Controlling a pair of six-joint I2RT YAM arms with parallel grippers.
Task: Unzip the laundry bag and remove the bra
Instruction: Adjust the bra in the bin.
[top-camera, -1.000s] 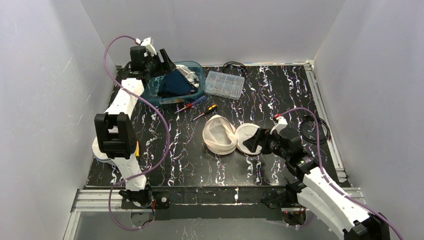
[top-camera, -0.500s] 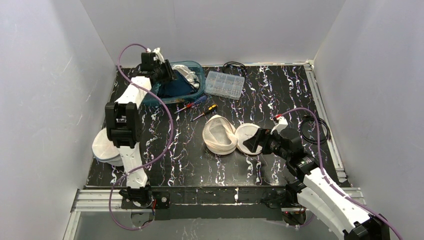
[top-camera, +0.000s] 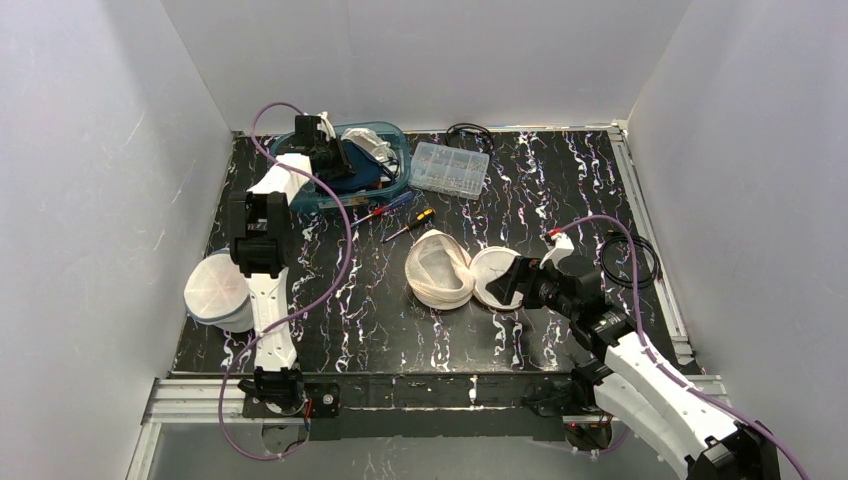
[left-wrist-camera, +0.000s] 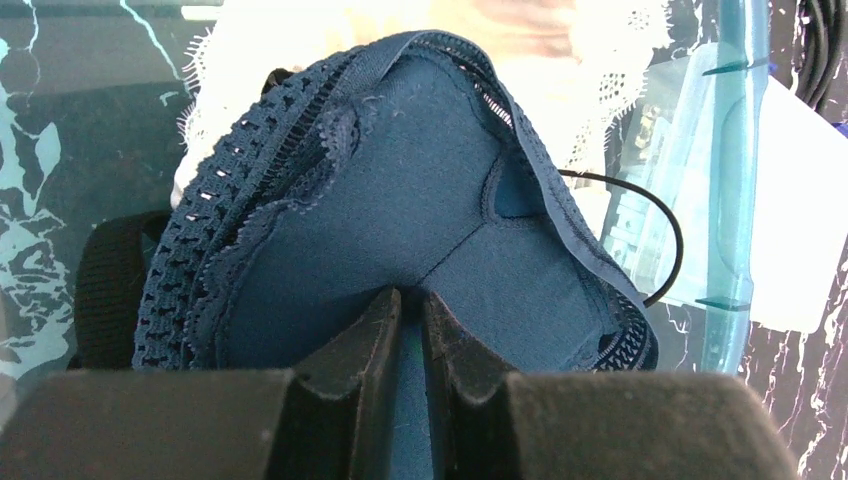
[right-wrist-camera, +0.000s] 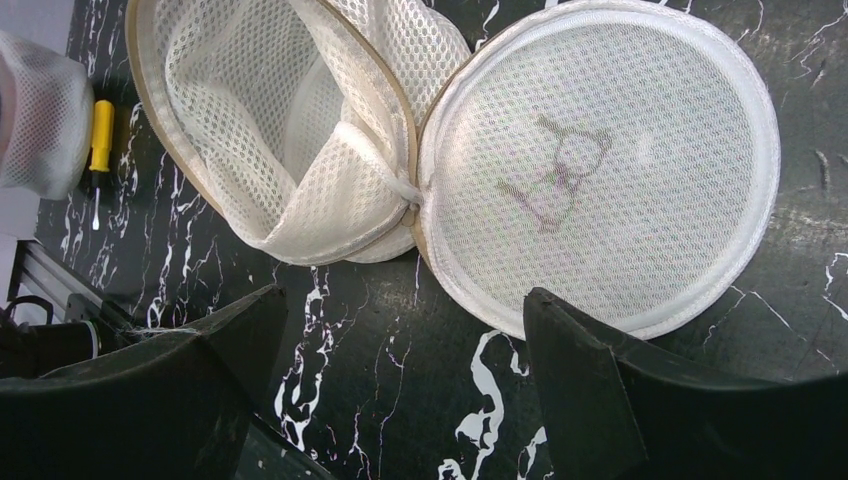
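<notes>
Far left, at the edge of the table (top-camera: 560, 200): a round white mesh bag (top-camera: 215, 290). Stands upright, just beside the left arm's lower link.

Back left corner: a teal bin (top-camera: 404, 165), with the left gripper (top-camera: 335, 162) reaching down into it. Seen from the left wrist: fingers (left-wrist-camera: 365, 335) drawn narrow, almost touching. Pinch a fold of the navy bra (left-wrist-camera: 420, 200) between them. Bra inside the bin, cup bulging upward, lace-trimmed band running down its left side. Rests on pale lace cloth (left-wrist-camera: 620, 60), too bright to make out further. Thin black wire (left-wrist-camera: 665, 230) looping past the bra's right edge.

Just in front of the bin, on the table: two screwdrivers, one red-handled (top-camera: 383, 208), one yellow-handled (top-camera: 415, 221). Lie between bin and bag. Right of the bin, close beside it: a clear parts box (top-camera: 450, 168).

Centre: the white mesh bag (top-camera: 438, 270), unzipped, mouth gaping toward the back left. Round lid (top-camera: 493, 277) folded out flat to its right, joined to it at one point on the rim. Faint purple mark on the lid's mesh in the right wrist view.

Right of the lid: the right gripper (top-camera: 513, 283), at the lid's near-right rim. Spread wide, holding nothing. Above the lid, not touching it.

Far right, by the rail: a coiled black cable (top-camera: 635, 255).
</notes>
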